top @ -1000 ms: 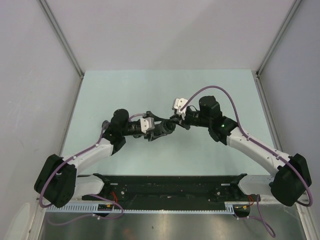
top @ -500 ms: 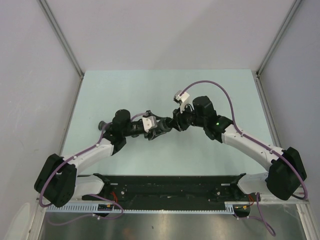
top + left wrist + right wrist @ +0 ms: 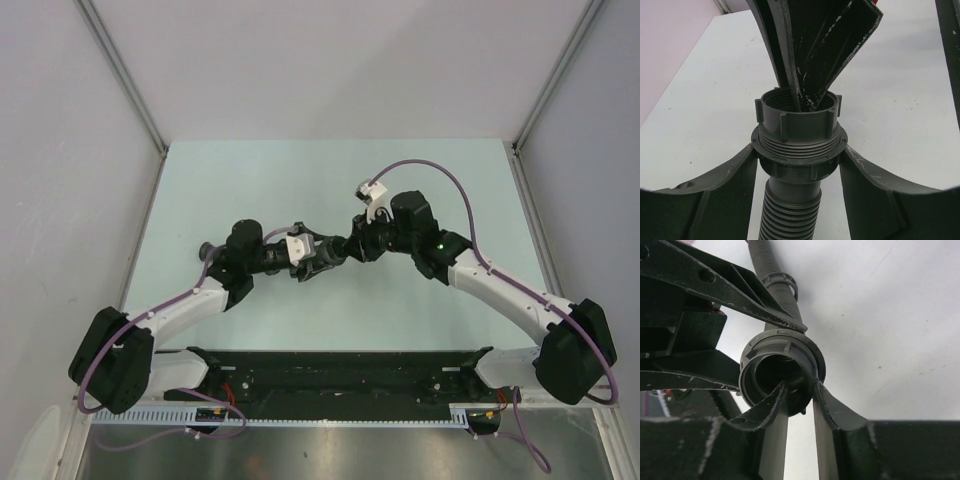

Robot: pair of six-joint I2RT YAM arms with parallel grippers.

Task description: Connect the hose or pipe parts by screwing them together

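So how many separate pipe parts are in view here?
2. The ribbed tube is clamped in the left gripper; the ring nut sits on its threaded end, at the tips of the right gripper. None shows on the table, though the arms could hide one.

Pale green tabletop [image 3: 300,180] fills the centre of the overhead frame, its surface matte. Grey wall panels [image 3: 330,60] enclose it at top, left and right, joined by two aluminium corner posts [image 3: 120,75]. Along the bottom: a black mounting rail [image 3: 340,375], a white slotted cable duct [image 3: 330,418], then a brushed metal shelf [image 3: 330,455].
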